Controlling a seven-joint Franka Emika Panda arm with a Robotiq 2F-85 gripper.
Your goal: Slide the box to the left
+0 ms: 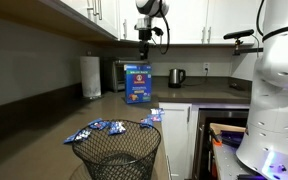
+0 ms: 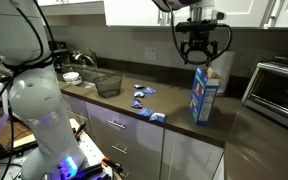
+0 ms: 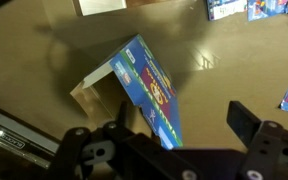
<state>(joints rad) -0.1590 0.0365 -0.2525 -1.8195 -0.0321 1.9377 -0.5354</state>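
Kitchen counter [image 2: 169, 103], spread fingers [image 2: 183, 51] just above box [image 2: 204, 95]

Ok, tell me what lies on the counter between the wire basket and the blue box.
Several small blue snack packets lie scattered between the wire basket and the box, as shown in an exterior view.

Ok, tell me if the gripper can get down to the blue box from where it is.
Probably yes. The gripper hangs open right above the box, with only open air between them in both exterior views. The snack packets lie apart, nearer the counter edge.
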